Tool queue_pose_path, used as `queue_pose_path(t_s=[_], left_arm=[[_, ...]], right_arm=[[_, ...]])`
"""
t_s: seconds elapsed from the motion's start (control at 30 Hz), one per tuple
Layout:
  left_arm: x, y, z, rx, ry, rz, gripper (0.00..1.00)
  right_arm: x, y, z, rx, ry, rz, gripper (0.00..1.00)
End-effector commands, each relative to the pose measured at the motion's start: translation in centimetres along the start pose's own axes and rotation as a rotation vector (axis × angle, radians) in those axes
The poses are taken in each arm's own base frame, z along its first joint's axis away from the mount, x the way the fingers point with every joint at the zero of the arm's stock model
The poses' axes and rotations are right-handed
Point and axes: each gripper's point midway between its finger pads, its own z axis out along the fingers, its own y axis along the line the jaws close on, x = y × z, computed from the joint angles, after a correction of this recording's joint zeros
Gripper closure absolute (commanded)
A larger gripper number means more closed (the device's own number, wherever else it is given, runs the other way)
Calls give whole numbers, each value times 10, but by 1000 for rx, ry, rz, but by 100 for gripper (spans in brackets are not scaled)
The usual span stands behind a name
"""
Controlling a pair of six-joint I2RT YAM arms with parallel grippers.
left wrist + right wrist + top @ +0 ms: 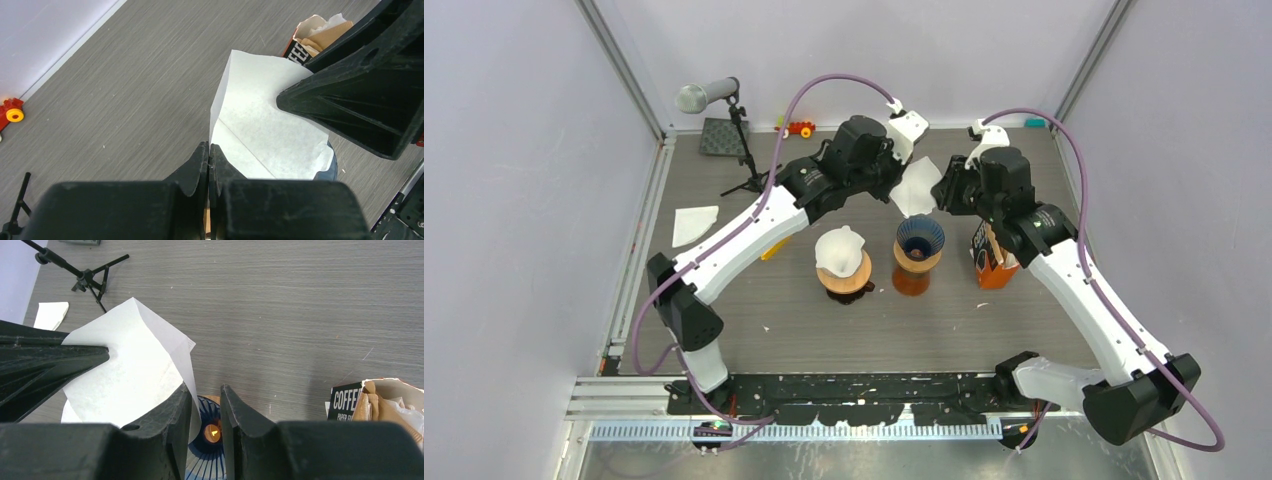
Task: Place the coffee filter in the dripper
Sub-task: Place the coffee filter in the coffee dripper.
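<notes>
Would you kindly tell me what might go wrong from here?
The left tool pinches the filter by one edge only, and the right tool stands open beside it, so the paper may swing or land flat instead of opening into the dripper. The right tool hangs close above the dripper, which stands on a cup; a careless descent might tip it.

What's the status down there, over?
Left pincer shut on coffee filter; right pincer open. Filter aloft over blue dripper, not in. Nothing seen blocking.
</notes>
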Motion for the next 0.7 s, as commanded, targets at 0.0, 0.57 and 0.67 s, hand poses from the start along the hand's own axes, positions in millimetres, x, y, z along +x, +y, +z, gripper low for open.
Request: queue_pose_path(t_s=[0.0,0.57,0.67], left_arm=[[-36,4,-29,8,-117,0,100],[-24,-5,-27,110,-83,21,100],[-17,-12,-25,146,-59,52,100]], right_arm=[[-18,6,-7,-29,-72,-15,67],[-19,29,-15,-162,-63,-52,62],[-23,32,-19,-176,-70,-77,59]])
